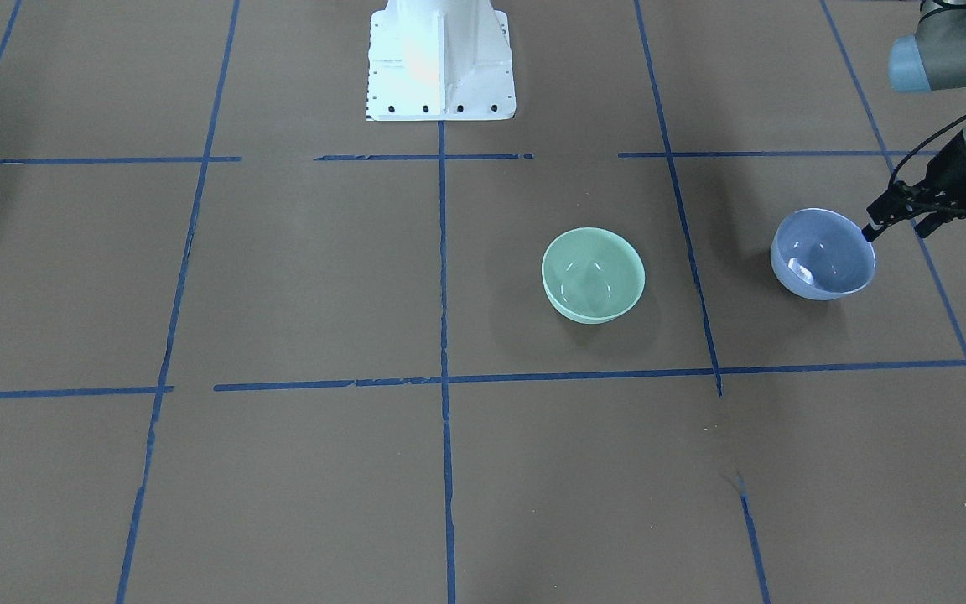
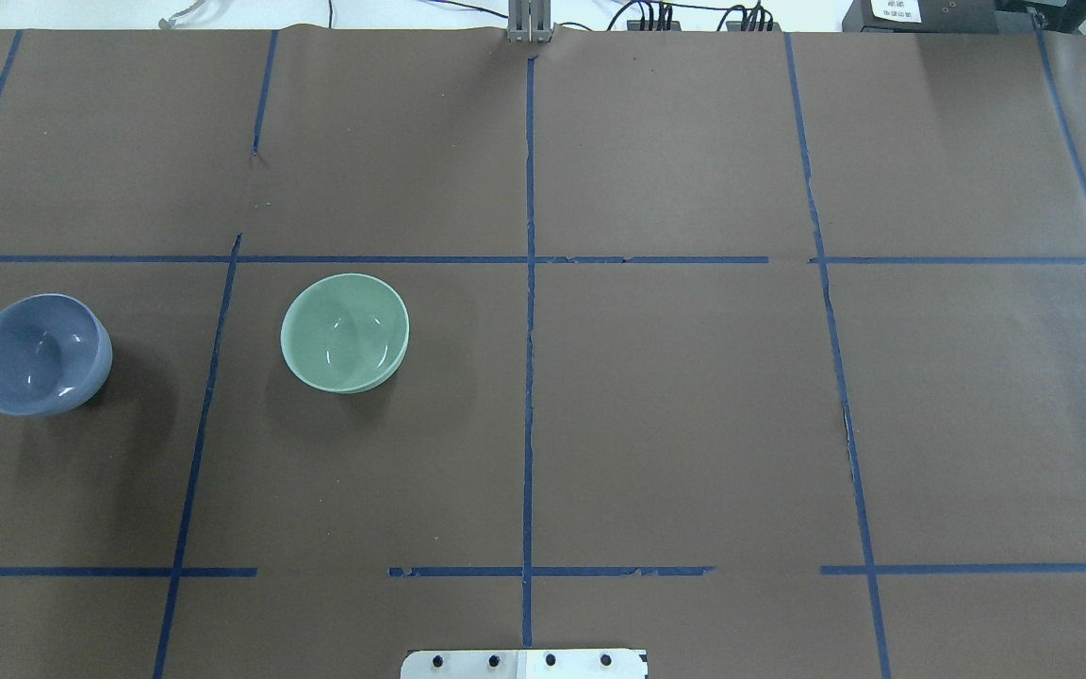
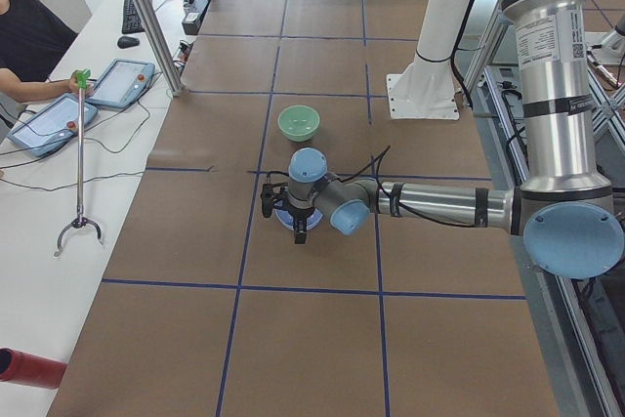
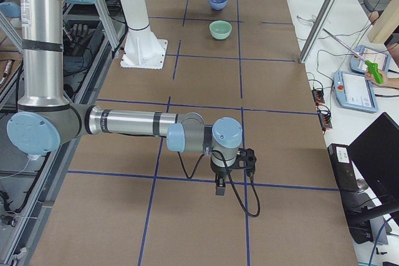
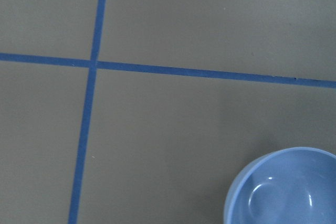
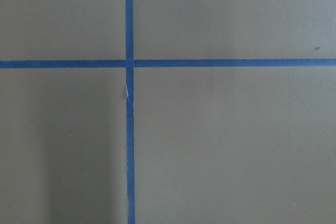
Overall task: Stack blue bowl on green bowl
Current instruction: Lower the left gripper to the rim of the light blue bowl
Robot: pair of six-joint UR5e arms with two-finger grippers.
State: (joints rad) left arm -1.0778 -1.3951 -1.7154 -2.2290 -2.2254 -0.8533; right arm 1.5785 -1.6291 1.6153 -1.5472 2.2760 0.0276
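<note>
Where overhead crops, front shows left claw (image 1: 870, 231).

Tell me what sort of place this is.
Most likely a robotics lab's test cell: a table covered in brown paper and gridded with blue tape, a robot arm reaching over it, and a teach pendant on the side bench.

A: Entry one, base?
B: White pedestal (image 1: 441, 59); dark bolt holes along its flange.
A: Arms off the pedestal?
B: Silver tubes (image 3: 552, 114), pale-blue joint caps (image 3: 573, 241), white printed label (image 3: 549, 41), thin black cable (image 1: 921, 144), black left gripper (image 1: 875, 220).
</note>
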